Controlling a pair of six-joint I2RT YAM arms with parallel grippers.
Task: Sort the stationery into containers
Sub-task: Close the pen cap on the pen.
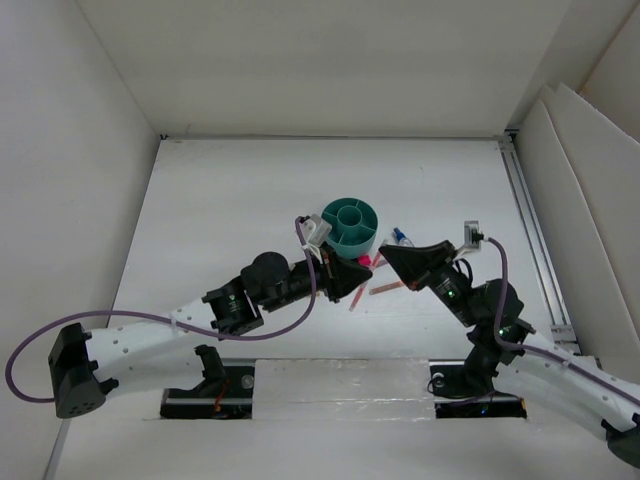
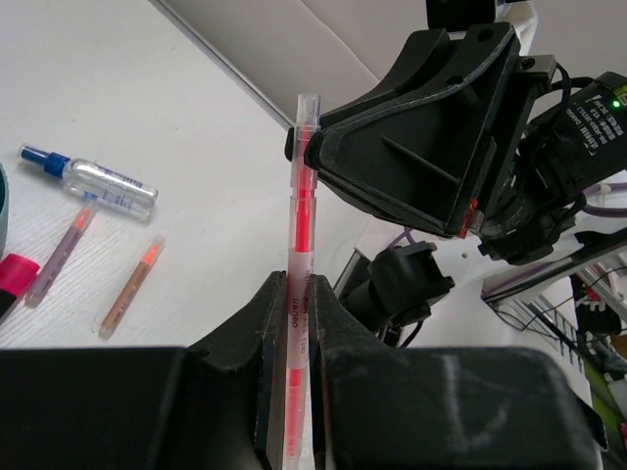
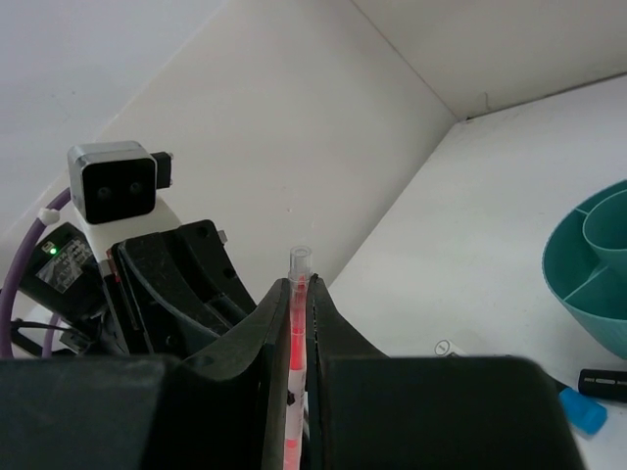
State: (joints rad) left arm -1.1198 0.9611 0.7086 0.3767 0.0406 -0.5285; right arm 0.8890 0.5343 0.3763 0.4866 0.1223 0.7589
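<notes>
Pen (image 2: 303, 211) looks light, stiff and slick, pinched by both left gripper (image 2: 299, 294) and right gripper (image 3: 299, 292); mid-barrel hold suits it

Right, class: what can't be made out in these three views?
Pink pen: lower end cut off by bottom edge, left wrist view.
Teal organizer: cut off by right edge, right wrist view.
Black marker: cut off by same edge.
Organizer's contents: too small, top view.

white table (image 1: 230, 190): teal organizer (image 1: 350, 243), pens (image 2: 127, 286), bottle (image 2: 103, 181), marker (image 2: 14, 275)
</notes>
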